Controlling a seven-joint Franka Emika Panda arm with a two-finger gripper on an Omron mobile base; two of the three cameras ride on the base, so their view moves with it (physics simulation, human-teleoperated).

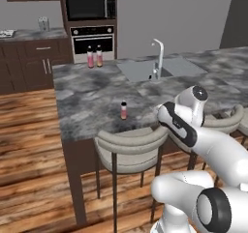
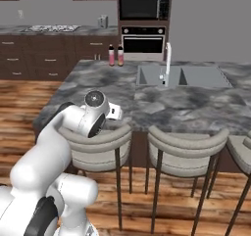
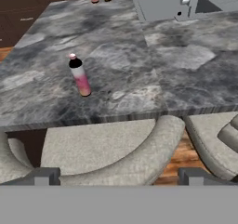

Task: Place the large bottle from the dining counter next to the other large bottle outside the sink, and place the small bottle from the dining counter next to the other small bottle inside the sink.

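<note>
Small bottle (image 3: pixel 79 75) upright on table (image 3: pixel 153 65) near its front edge, sink (image 3: pixel 162 7) far right, two large bottles (image 1: pixel 94 56) at far edge, hand (image 3: pixel 119 176) fully open, empty, above stool (image 3: pixel 111 148).

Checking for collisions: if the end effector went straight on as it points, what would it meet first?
Probably the grey chair back just ahead of the open end effector, before the dining counter; depth is unclear.

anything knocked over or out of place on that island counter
Nothing stands out. The small bottle stands upright on the dining counter, apart from the two large bottles upright at the far edge beside the sink. No spill shows.
</note>
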